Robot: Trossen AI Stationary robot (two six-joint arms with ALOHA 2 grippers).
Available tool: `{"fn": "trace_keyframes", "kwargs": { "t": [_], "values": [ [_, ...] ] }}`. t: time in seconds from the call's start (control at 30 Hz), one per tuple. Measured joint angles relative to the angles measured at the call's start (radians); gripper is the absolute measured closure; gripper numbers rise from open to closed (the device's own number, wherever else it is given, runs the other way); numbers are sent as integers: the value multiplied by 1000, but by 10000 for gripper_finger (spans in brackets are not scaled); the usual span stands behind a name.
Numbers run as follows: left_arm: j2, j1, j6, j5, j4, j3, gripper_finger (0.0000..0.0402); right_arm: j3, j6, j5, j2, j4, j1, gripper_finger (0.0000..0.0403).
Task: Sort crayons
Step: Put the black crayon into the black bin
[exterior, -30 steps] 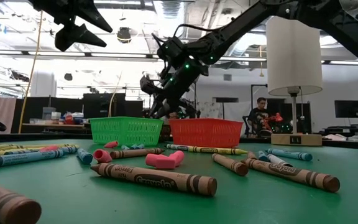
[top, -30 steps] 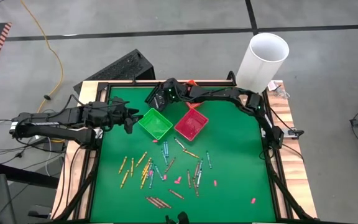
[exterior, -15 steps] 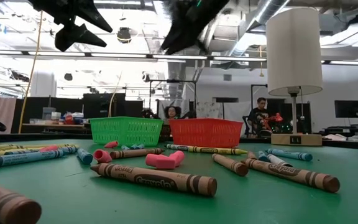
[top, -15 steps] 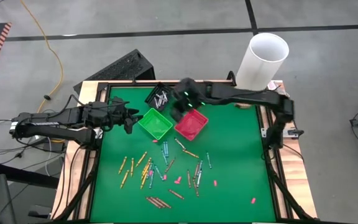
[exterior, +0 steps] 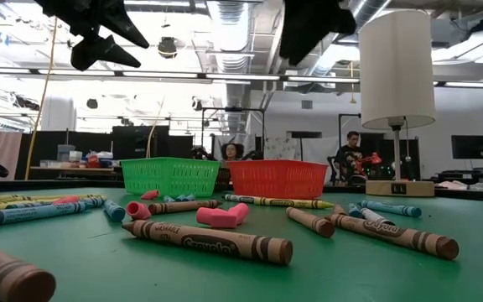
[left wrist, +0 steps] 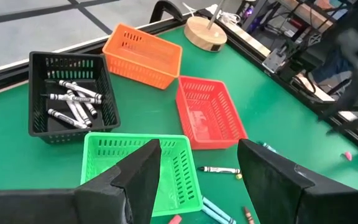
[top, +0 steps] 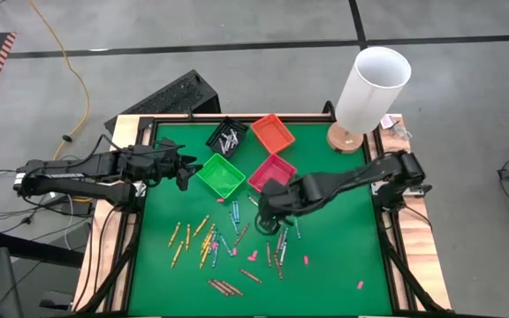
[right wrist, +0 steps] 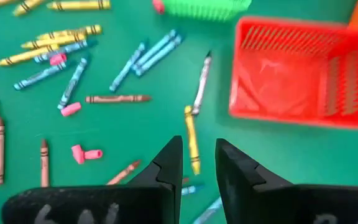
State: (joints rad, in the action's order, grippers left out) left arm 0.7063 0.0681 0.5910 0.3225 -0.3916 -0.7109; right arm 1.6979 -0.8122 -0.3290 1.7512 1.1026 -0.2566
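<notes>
right claw (right wrist: 197, 158) slightly parted, empty, over crayons (top: 237, 234) | left claw (left wrist: 197, 171) half open at 9 o'clock | right claw's tips hidden in high view

floor: grey concrete with black tape lines (top: 193, 46) | cable: yellow cord (top: 71, 66) | lamp: white cylindrical shade (top: 375, 84) | ceiling: bright strip lights (exterior: 225, 13)

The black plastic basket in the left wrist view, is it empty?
No, the black plastic basket holds several grey and white paper-wrapped crayons lying on its floor.
</notes>
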Motion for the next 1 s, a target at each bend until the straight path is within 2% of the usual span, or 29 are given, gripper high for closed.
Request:
{"fn": "trace_keyframes", "kwargs": {
  "t": [0.17,0.43,0.67,1.0],
  "values": [
    [0,0,5,-3,-4,0,198,-1,-10,9,104,-36,6,282],
    [0,0,-3,-43,-40,0,198,-1,130,74,218,-221,64,227],
    [0,0,-7,-48,-76,0,198,-2,167,144,271,-264,128,225],
    [0,0,-11,-48,-100,0,198,-4,172,176,351,-273,169,227]
  ]
}}
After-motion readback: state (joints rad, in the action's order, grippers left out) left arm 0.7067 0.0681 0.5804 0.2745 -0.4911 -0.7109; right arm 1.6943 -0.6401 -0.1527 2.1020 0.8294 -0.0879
